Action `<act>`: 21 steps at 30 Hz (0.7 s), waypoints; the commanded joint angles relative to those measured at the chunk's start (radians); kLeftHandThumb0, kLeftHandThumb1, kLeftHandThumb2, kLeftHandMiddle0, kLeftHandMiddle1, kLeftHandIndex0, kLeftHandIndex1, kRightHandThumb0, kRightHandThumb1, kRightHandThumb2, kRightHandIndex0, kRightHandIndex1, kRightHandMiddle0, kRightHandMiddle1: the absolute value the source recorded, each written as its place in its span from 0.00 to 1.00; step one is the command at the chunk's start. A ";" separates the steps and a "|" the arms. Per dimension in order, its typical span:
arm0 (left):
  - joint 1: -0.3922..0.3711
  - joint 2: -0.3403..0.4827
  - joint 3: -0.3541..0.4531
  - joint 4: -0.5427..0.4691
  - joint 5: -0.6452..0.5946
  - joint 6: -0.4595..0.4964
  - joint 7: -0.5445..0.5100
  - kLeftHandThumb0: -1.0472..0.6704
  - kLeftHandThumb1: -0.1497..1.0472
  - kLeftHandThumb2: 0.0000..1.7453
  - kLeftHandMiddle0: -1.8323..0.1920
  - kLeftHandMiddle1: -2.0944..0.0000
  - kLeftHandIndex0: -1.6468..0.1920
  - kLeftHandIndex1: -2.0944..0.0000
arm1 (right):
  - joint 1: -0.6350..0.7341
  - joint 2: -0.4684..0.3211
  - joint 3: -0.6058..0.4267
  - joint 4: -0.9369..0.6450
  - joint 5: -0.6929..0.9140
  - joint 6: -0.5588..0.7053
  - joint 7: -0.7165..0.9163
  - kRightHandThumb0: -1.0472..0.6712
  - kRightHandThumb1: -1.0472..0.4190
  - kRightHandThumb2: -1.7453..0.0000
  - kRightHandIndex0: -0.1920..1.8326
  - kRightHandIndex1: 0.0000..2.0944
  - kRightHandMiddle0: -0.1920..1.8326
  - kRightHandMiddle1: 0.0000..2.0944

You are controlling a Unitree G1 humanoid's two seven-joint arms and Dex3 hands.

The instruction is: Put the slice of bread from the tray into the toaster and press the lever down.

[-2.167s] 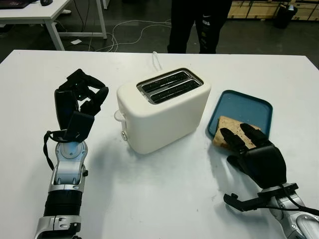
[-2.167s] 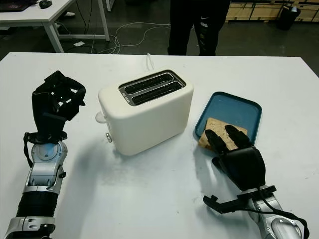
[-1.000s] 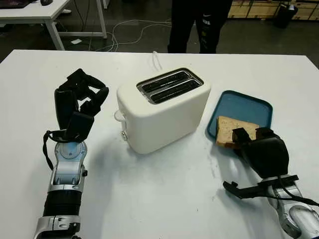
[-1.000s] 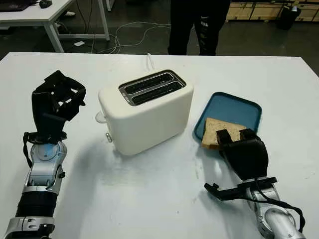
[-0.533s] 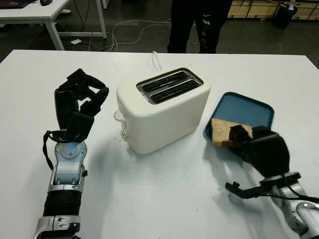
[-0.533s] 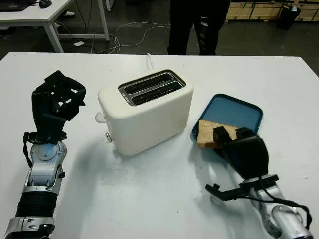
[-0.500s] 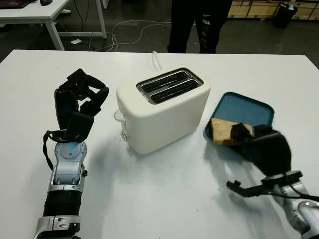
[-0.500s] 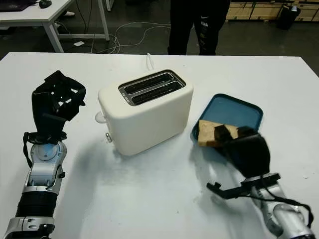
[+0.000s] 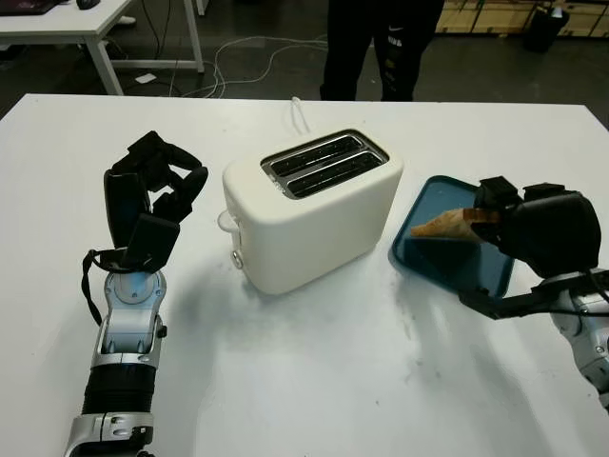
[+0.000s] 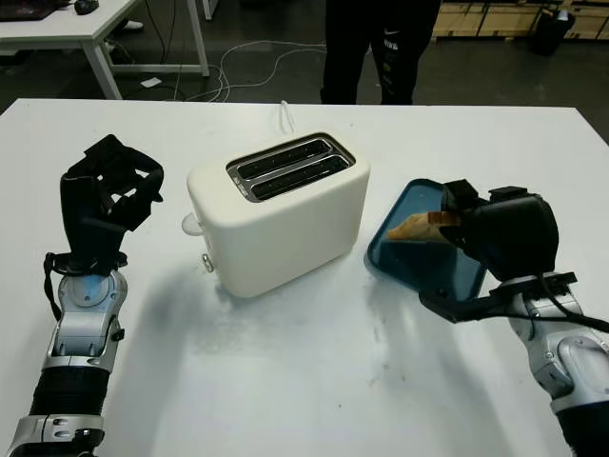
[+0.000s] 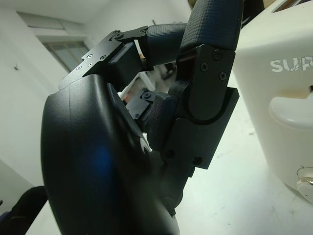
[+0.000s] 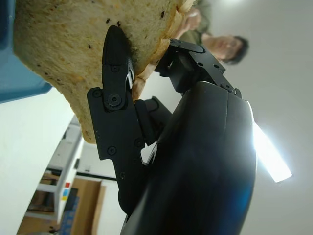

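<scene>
The bread (image 9: 440, 226) is in the air above the tray (image 9: 453, 255), held at one end by the right robot hand (image 9: 504, 214), which has its fingers (image 12: 115, 73) clamped on it. It is tilted steeply, nearly on edge, with the free end pointing toward the toaster (image 9: 309, 211). The wrist view shows a pale, porous crumb with small dark seeds and a darker crust along the edge.

I judge the slice to be light, soft and easy to crush. A hard squeeze would dent or tear it, so the hold should be gentle and near the crust, where it is firmer. Held at one end, it may sag a little. To enter a slot, it must be fully on edge.

The tray is dark blue, shallow, with rounded corners and a low rim; it looks like smooth plastic. The toaster is cream-white with rounded corners and a smooth shell, and has two long metal slots on top. It stands just beside the tray on the white tabletop (image 9: 314, 381).

The left robot hand (image 9: 152, 195) is raised to the left of the toaster, fingers curled, holding nothing.
</scene>
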 commanded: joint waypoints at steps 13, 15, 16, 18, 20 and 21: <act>0.016 -0.006 -0.002 -0.012 0.016 0.012 0.026 0.02 0.89 0.13 0.46 0.24 0.47 0.36 | -0.646 -0.155 0.037 0.516 0.273 -0.437 0.253 0.37 0.09 0.86 0.46 0.83 0.51 0.58; 0.017 -0.006 -0.001 -0.007 0.015 0.002 0.028 0.02 0.89 0.13 0.46 0.24 0.47 0.36 | -0.759 -0.150 0.053 0.629 0.299 -0.521 0.280 0.33 0.09 0.84 0.48 0.83 0.51 0.61; 0.017 -0.005 -0.001 -0.005 0.015 0.000 0.029 0.03 0.89 0.13 0.46 0.24 0.47 0.36 | -0.808 -0.148 0.064 0.679 0.300 -0.552 0.280 0.30 0.09 0.83 0.49 0.82 0.52 0.60; 0.018 -0.005 -0.001 -0.003 0.016 -0.002 0.031 0.03 0.89 0.13 0.45 0.25 0.47 0.36 | -0.904 -0.129 0.070 0.757 0.330 -0.582 0.323 0.28 0.09 0.83 0.51 0.82 0.52 0.63; 0.018 -0.005 -0.002 -0.003 0.014 -0.001 0.032 0.02 0.89 0.13 0.45 0.25 0.46 0.36 | -0.985 -0.107 0.070 0.822 0.367 -0.610 0.365 0.28 0.09 0.84 0.53 0.83 0.51 0.69; 0.019 -0.006 -0.002 -0.002 0.011 -0.002 0.031 0.02 0.89 0.12 0.45 0.25 0.46 0.36 | -1.028 -0.092 0.067 0.851 0.394 -0.620 0.397 0.28 0.09 0.85 0.54 0.83 0.51 0.71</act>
